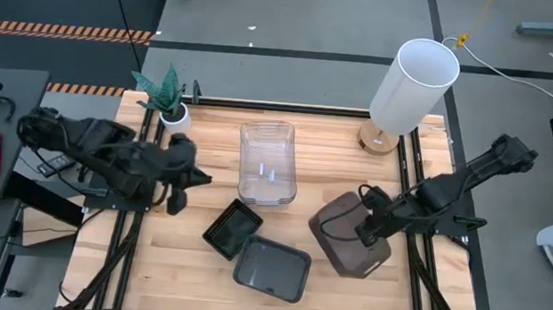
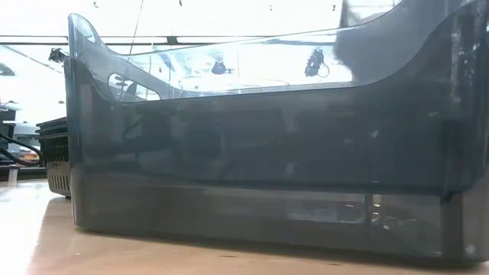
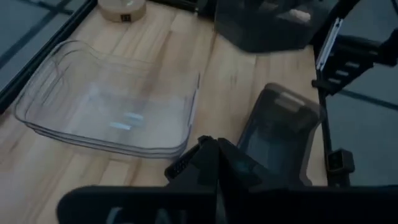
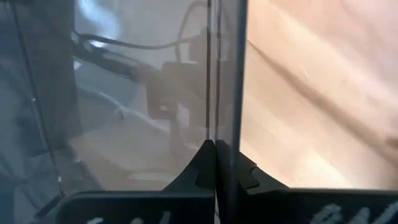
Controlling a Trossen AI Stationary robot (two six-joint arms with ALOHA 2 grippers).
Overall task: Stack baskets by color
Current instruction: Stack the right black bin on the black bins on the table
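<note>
A stack of clear baskets (image 1: pixel 267 162) stands at the table's middle, toward the far edge. A small black slatted basket (image 1: pixel 232 227) lies nearer. A dark grey basket (image 1: pixel 272 268) rests on its bottom by the near edge and fills the low view (image 2: pixel 260 176). My right gripper (image 1: pixel 370 229) is shut on another dark grey basket (image 1: pixel 344 243) at the right. My left gripper (image 1: pixel 176 198) hangs shut and empty left of the black basket. In the left wrist view its fingers (image 3: pixel 214 155) point toward the clear stack (image 3: pixel 112 106). My right gripper pinches the thin upright wall (image 4: pixel 214 93) of the dark grey basket at its rim, one finger inside the basket and one outside. The fingers come from above, slanting down from the table's right. Whether the basket's bottom is off the table, I cannot tell.
A tall white cylinder (image 1: pixel 413 85) stands at the far right corner and a small potted plant (image 1: pixel 170 106) at the far left. Black frame rails (image 1: pixel 410 177) run along both sides. Bare wood (image 1: pixel 136 263) lies at the near left.
</note>
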